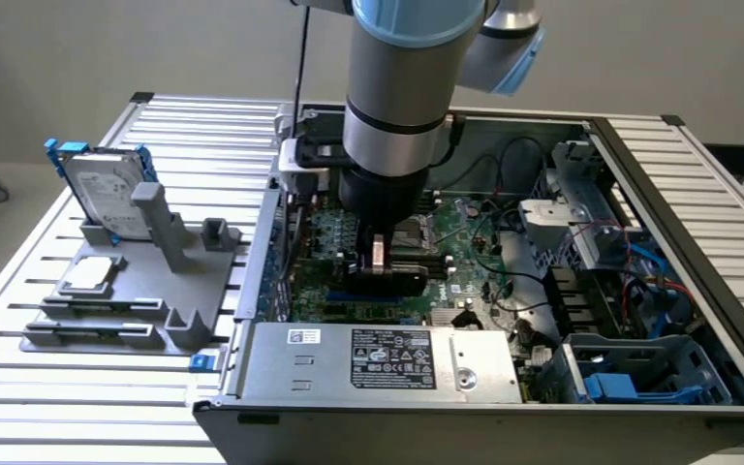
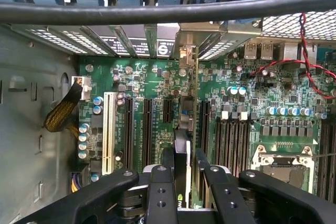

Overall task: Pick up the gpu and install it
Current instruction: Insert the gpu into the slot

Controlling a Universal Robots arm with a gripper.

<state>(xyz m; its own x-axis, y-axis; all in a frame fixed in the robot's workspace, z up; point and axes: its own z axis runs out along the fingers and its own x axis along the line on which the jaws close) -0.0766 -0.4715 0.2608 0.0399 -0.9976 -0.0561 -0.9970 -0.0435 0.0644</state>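
The gpu [image 2: 181, 148] is pinched edge-on in the tool [image 2: 185, 156], held lengthwise parallel to the board slots [image 2: 147, 129] beneath.

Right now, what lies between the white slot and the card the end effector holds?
In the wrist view, three black slots, two long and one short, stand on the motherboard between the white slot and the gpu.
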